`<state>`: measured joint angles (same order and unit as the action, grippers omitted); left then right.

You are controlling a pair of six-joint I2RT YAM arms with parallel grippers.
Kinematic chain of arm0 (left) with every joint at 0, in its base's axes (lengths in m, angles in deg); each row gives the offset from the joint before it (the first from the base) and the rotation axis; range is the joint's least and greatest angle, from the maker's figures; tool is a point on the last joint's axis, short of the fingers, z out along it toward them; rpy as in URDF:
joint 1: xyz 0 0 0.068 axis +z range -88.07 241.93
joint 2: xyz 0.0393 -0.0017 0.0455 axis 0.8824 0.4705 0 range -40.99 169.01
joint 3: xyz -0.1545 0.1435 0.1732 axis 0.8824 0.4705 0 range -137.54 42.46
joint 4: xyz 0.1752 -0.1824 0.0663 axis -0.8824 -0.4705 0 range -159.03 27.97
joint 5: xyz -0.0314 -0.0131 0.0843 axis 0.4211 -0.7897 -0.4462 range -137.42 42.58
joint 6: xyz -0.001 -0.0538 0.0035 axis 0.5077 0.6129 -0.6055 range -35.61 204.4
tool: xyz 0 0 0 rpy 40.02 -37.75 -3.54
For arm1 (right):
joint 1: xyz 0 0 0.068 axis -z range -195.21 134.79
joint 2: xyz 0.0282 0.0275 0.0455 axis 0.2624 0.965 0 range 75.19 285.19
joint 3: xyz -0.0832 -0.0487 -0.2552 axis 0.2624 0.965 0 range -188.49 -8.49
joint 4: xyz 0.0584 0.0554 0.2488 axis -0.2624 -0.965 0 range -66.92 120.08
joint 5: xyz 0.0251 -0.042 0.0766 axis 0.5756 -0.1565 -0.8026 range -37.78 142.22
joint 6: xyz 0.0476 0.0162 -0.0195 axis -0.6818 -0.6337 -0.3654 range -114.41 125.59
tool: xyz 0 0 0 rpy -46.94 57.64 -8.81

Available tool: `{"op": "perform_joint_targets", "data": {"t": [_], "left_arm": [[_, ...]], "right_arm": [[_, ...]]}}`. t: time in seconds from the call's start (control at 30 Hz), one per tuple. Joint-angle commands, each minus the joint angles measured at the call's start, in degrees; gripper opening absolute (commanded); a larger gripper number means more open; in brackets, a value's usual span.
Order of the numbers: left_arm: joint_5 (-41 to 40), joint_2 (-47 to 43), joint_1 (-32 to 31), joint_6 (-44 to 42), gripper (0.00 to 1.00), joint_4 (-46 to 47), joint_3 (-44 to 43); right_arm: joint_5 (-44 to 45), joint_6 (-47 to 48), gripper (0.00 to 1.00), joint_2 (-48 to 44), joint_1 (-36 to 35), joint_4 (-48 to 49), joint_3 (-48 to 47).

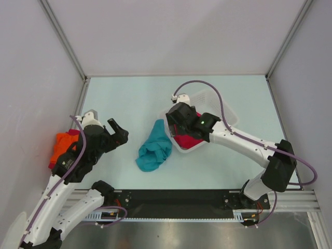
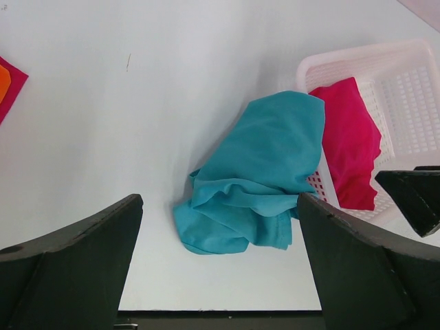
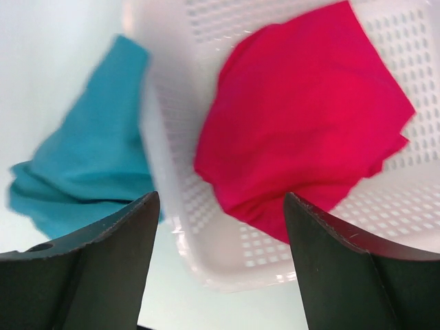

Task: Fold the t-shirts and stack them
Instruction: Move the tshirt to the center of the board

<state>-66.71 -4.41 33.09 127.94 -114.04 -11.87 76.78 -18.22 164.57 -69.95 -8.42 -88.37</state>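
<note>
A crumpled teal t-shirt [image 1: 154, 147] lies on the table with its top edge leaning on the left wall of the white lattice basket [image 1: 226, 110]. A magenta-pink t-shirt [image 1: 187, 141] lies inside the basket. My right gripper [image 1: 179, 127] hovers open and empty over the basket's near-left corner; its wrist view shows the magenta-pink shirt [image 3: 302, 117], the basket wall [image 3: 227, 265] and the teal shirt [image 3: 89, 158]. My left gripper [image 1: 120, 132] is open and empty, left of the teal shirt [image 2: 261, 172] and apart from it. An orange shirt [image 1: 63, 142] lies on a red one [image 1: 53, 162] at the far left.
The basket [image 2: 412, 89] stands right of centre with the magenta-pink shirt [image 2: 350, 137] in it. A corner of the left pile [image 2: 8, 82] shows in the left wrist view. Grey walls close off the table's sides and back. A black rail [image 1: 176, 198] runs along the near edge.
</note>
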Motion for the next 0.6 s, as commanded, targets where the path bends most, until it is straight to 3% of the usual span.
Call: {"op": "perform_joint_targets", "data": {"t": [0.0,0.57], "left_arm": [[0.6,0.8,0.4,0.4,1.00,2.3,0.5],[1.2,2.1,0.5,-0.4,0.99,4.1,1.2]], "right_arm": [[-2.2,-1.8,0.78,-3.3,2.6,2.2,5.9],[-5.6,-4.4,0.77,0.2,-0.2,3.5,8.2]]}}
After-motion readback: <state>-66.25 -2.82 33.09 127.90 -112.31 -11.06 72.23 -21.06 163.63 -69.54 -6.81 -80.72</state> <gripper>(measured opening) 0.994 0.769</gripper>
